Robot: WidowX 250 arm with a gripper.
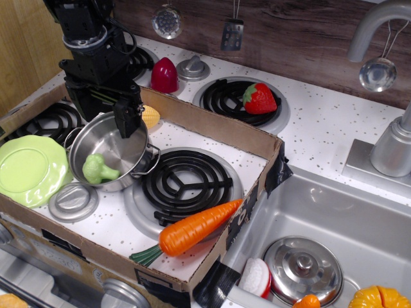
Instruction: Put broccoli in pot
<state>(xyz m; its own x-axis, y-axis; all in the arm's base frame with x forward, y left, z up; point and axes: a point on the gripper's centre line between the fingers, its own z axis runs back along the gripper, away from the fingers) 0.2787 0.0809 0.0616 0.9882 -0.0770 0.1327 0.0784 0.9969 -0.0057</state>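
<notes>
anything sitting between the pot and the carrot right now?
Only the black coil burner. It lies on the stovetop between the pot, which holds the broccoli, and the carrot. Shown in the single overhead view.

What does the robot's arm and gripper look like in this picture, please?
The arm is matte black and blocky, with a lighter grey ring around a cylindrical wrist section. Thin black cables loop along its side. The gripper is also black, with flat, squared fingers. No markings or labels can be made out.
</notes>
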